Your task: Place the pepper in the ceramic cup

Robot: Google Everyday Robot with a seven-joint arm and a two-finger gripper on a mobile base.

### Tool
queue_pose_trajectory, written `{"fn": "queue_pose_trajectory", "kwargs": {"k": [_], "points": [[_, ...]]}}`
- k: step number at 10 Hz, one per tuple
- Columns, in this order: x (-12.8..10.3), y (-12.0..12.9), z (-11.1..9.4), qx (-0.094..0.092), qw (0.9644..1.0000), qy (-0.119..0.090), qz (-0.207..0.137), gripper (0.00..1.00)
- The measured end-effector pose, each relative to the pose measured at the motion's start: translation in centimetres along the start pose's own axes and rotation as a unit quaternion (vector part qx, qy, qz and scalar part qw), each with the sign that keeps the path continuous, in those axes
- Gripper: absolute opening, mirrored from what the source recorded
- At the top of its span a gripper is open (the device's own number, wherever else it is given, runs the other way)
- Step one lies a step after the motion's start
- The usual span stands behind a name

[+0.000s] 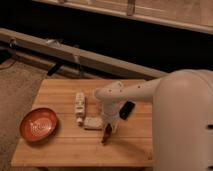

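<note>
My gripper (pixel 107 129) points down over the wooden table (pixel 60 150), near its middle front. It is shut on the small dark red pepper (pixel 105 136), which hangs tilted from its tip, just above or touching the tabletop. The white ceramic cup (pixel 93 122) sits directly left of the gripper, close beside the pepper, and looks low, as if lying on its side. The arm (pixel 125 95) reaches in from the robot's big white body on the right.
A white bottle (pixel 79 106) lies behind the cup. A flat black rectangular object (pixel 126 110) lies right of the arm. A wide orange-red bowl (pixel 38 124) stands at the left of the table. Dark floor and a rail lie behind.
</note>
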Motion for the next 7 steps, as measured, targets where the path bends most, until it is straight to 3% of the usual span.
{"fn": "queue_pose_trajectory", "kwargs": {"k": [4, 5, 7], "points": [[-1.2, -0.4, -7.2, 0.0, 0.9993, -0.03, -0.024, 0.0], [-2.4, -0.2, -9.5, 0.001, 0.9984, -0.046, -0.034, 0.0], [-4.9, -0.1, -12.2, 0.007, 0.9965, -0.069, -0.047, 0.0]]}}
